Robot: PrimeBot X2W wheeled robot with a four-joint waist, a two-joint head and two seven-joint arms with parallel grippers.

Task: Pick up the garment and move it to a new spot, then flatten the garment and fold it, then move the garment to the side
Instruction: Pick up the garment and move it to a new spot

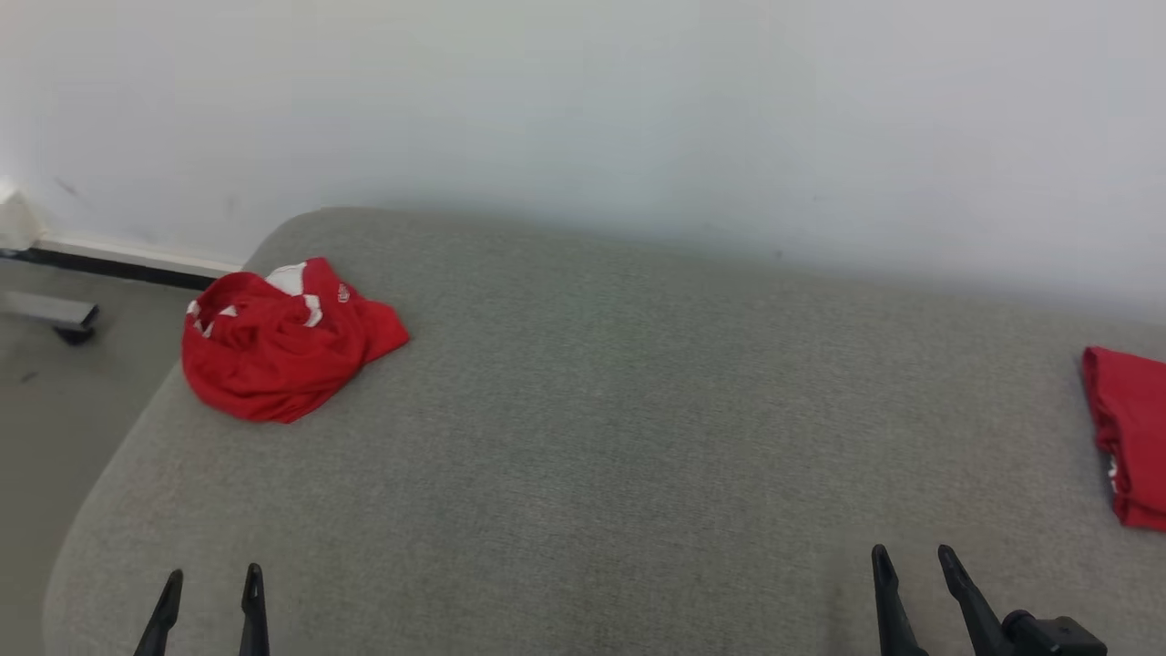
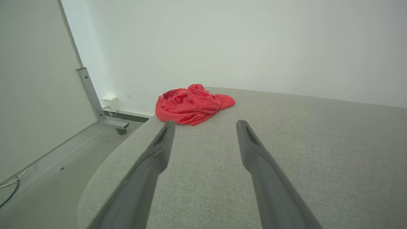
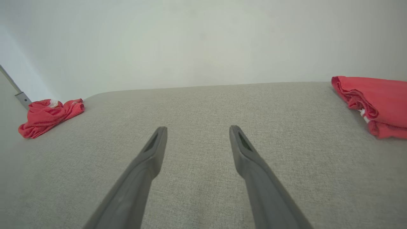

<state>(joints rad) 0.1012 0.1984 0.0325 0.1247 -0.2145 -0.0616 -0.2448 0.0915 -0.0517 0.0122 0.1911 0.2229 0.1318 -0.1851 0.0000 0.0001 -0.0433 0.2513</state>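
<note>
Red and bunched, the garment [image 1: 287,342] is lying at the far left corner of the grey surface [image 1: 638,410], close to the rounded edge, with white trim showing among its folds. The left hand [image 1: 214,571] is hovering at the near left, fingers spread wide and gripping nothing. The right hand [image 1: 913,549] is hovering at the near right, equally spread and empty. Both are sitting well apart from the garment.

The step in hand looks like the first one: reaching out for the pick-up. The left hand is facing the heap almost head-on in its wrist view, so it seems the natural one to go. Doing it well probably means coming down over the highest bunch of cloth instead of a thin outlying flap. The fingers should be sinking into the heap before closing and catching several layers, so the cloth is not slipping out on the lift. Since the heap is lying near the edge, pulling it inward toward the open middle looks safer than dragging it sideways, where it could slide off to the floor [image 1: 55,410].

Counting: two red garments, one crumpled at the left and one seemingly folded garment [image 1: 1130,437] lying at the far right edge; two hands, each with two dark fingers; one surface; one white wall [image 1: 638,109] behind it.
</note>
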